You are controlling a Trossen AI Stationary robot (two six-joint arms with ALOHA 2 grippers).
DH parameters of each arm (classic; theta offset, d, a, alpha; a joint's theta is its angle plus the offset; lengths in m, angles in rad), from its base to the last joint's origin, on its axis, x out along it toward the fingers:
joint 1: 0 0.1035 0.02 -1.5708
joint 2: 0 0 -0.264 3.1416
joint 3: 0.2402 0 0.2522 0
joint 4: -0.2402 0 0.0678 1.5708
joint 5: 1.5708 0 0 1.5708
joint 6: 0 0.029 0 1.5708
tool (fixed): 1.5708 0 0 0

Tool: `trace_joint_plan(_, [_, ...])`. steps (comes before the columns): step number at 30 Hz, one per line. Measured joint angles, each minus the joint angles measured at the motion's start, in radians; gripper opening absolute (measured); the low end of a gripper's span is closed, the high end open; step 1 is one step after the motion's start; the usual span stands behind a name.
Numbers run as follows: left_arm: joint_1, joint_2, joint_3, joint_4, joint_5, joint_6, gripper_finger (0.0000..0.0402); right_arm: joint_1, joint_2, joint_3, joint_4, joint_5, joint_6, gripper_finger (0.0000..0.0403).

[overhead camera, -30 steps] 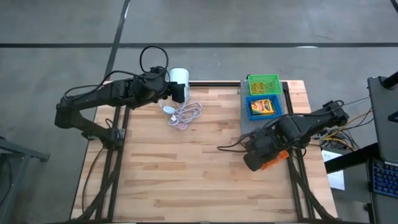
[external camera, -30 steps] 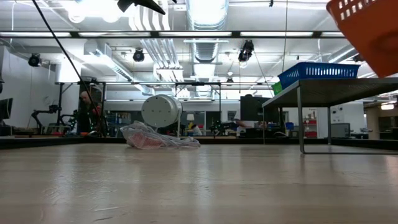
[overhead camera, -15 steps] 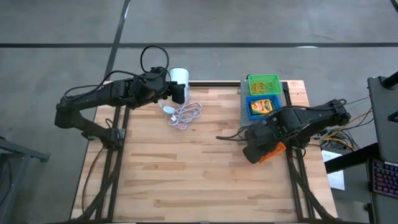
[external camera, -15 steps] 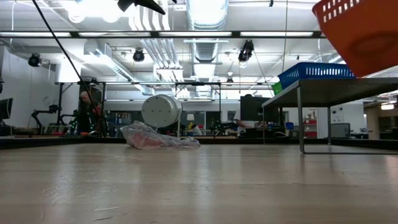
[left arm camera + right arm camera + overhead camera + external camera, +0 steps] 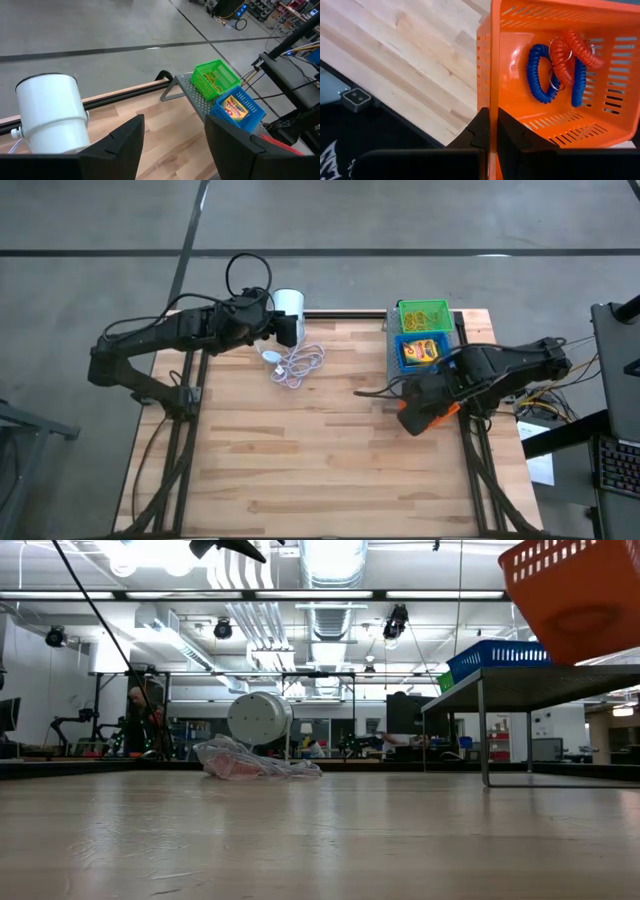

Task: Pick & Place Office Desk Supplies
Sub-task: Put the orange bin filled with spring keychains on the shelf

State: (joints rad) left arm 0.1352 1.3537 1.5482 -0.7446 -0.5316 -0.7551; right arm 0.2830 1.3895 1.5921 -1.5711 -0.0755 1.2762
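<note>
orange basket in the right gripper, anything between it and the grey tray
Nothing visible. The right gripper holds the orange basket by its wall, lifted beside the grey tray, whose near end looks free.

Glossy orange plastic basket (image 5: 555, 75), matt wooden table (image 5: 300, 450)

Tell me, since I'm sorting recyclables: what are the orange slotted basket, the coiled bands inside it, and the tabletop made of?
The orange slotted basket, gripped at its wall by the shut right gripper, looks like moulded plastic: glossy, uniform slots. The red and blue coiled bands seem stretchy plastic or rubber spiral cord. The tabletop looks like pale jointed wood strips, matte.
</note>
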Motion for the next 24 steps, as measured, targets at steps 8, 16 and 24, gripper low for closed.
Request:
trace_joint_plan(8, [0.0, 0.0, 0.0, 0.001, 0.0, 0.0, 0.0212, -0.052, -0.014, -0.013, 0.0, 0.033, -0.049, 0.0012])
trace_joint_plan(16, [0.0, 0.0, 0.0, 0.001, 0.0, -0.001, 0.0212, -0.087, -0.013, -0.104, 0.0, 0.011, 0.05, 0.0012])
trace_joint_plan(24, [0.0, 0.0, 0.0, 0.001, 0.0, -0.003, 0.0212, -0.09, -0.013, -0.15, -0.001, 0.06, 0.207, 0.0012])
